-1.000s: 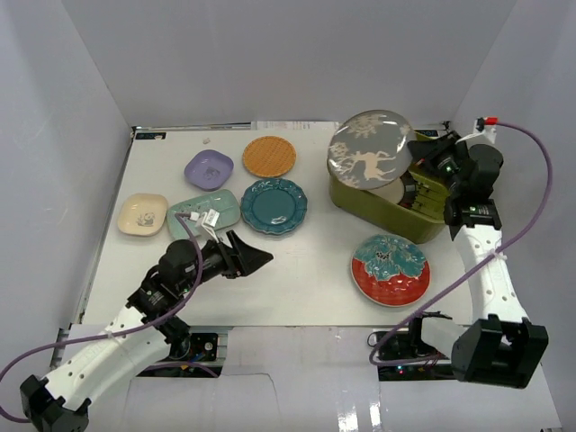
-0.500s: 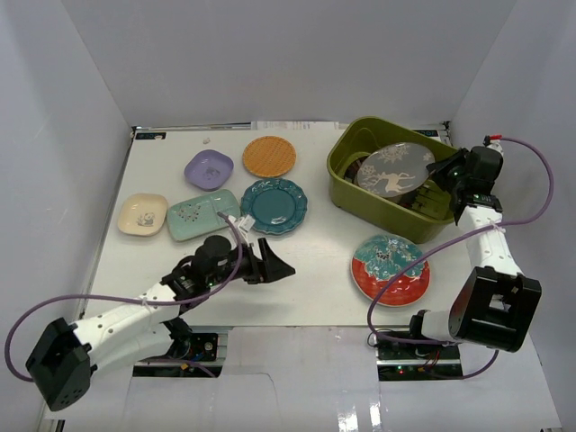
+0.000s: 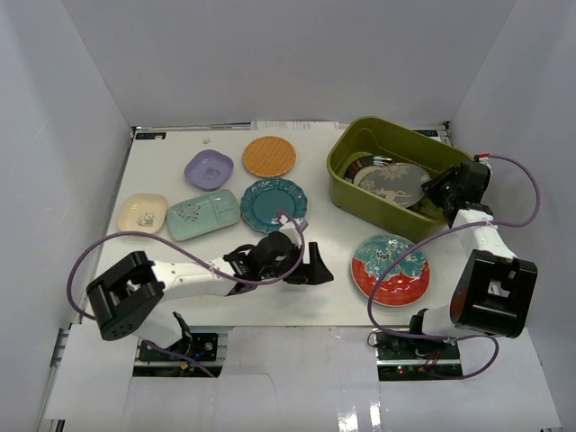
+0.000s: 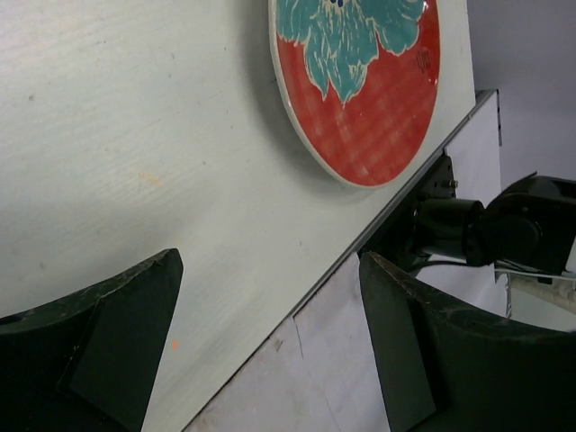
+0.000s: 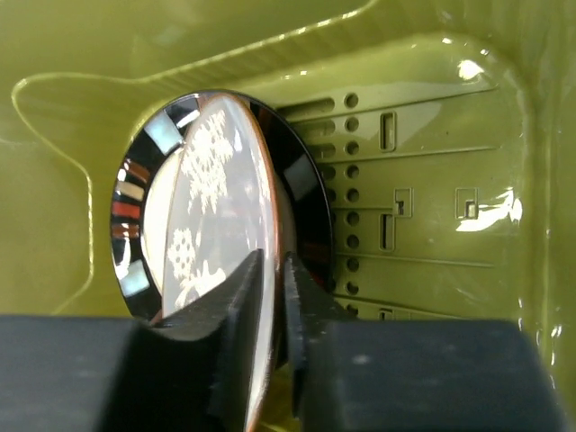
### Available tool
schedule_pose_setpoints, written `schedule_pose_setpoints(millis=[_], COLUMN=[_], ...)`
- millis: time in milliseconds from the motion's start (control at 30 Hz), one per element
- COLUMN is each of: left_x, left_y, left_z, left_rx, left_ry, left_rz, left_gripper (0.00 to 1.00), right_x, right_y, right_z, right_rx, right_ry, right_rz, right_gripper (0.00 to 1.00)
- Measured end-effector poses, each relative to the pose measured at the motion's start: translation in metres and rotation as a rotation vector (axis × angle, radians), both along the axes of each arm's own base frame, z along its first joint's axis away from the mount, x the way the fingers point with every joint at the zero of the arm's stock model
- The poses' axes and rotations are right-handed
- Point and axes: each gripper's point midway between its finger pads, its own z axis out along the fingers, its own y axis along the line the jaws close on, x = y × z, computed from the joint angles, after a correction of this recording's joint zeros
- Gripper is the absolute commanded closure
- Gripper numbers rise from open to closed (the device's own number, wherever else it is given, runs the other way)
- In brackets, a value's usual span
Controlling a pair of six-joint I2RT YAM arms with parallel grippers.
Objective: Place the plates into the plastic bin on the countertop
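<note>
Over in the far right corner of the desk (image 3: 162,261) sits the olive plastic bin (image 3: 358,202). The right claw (image 3: 438,190) reaches into it and is opening to let go of the rim of the grey plate (image 3: 393,183). The wrist view shows both fingers (image 5: 241,297) loosening around that plate's edge (image 5: 211,207). The grey plate leans against a dark-rimmed plate (image 5: 308,184) inside the bin, above its slotted floor (image 5: 423,225).

The left claw (image 3: 315,267) stands low over the desk near its near edge. Its jaws are spread apart with nothing between them (image 4: 270,270), and they point toward the red-and-teal plate (image 3: 390,268). That plate lies flat just short of the near edge, below the bin, a little way off from the claw.

Five more plates lie on the left half. The orange one (image 3: 269,156) and the lavender square (image 3: 209,168) are toward the far edge. The cream square (image 3: 142,214), the mint rectangle (image 3: 203,214) and the teal scalloped plate (image 3: 274,204) lie in a row nearer the middle.
</note>
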Motion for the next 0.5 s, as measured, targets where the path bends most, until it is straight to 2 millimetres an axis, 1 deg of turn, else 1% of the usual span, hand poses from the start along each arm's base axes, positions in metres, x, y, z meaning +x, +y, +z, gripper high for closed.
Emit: schedule_pose_setpoints(millis=[33, 67, 100, 133, 167, 200, 233, 267, 300, 333, 400, 467, 500], left_x=[0.003, 0.007, 0.010, 0.014, 0.016, 0.018, 0.021, 0.023, 0.025, 0.030, 0.037, 0.042, 0.044], left_y=[-0.006, -0.013, -0.018, -0.024, -0.027, -0.031, -0.035, -0.040, -0.044, -0.053, -0.068, -0.081, -0.086], left_z=[-0.002, -0.006, -0.010, -0.016, -0.022, -0.029, -0.036, -0.043, -0.049, -0.051, -0.050, -0.050, -0.050], left_rx=[0.004, 0.013, 0.019, 0.029, 0.040, 0.052, 0.063, 0.076, 0.085, 0.076, 0.062, 0.047, 0.040], left_ry=[-0.003, -0.003, -0.003, -0.001, 0.003, 0.010, 0.015, 0.023, 0.028, 0.027, 0.017, 0.010, 0.009], left_rz=[0.002, 0.004, 0.006, 0.010, 0.013, 0.014, 0.014, 0.014, 0.013, 0.012, 0.009, 0.006, 0.003], left_gripper=[0.11, 0.12, 0.13, 0.14, 0.15, 0.16, 0.17, 0.18, 0.19, 0.19, 0.20, 0.20, 0.20], right_x=[-0.001, -0.001, -0.002, -0.004, -0.005, -0.006, -0.007, -0.009, -0.010, -0.011, -0.013, -0.015, -0.017], right_y=[0.001, 0.002, 0.002, 0.002, 0.003, 0.003, 0.003, 0.004, 0.004, 0.006, 0.008, 0.008, 0.008], right_z=[-0.001, -0.003, -0.005, -0.006, -0.008, -0.009, -0.010, -0.011, -0.010, -0.007, 0.004, 0.019, 0.029], right_rx=[0.003, 0.000, 0.002, 0.000, 0.002, -0.002, -0.005, -0.005, -0.011, -0.016, -0.023, -0.033, -0.039], right_ry=[0.002, 0.005, 0.009, 0.015, 0.019, 0.022, 0.024, 0.027, 0.027, 0.016, -0.008, -0.046, -0.072], right_rz=[0.003, 0.008, 0.009, 0.011, 0.013, 0.014, 0.018, 0.018, 0.024, 0.032, 0.034, 0.033, 0.032], right_gripper=[0.67, 0.58, 0.52, 0.41, 0.36, 0.33, 0.24, 0.22, 0.17, 0.09, 0.02, 0.02, 0.05])
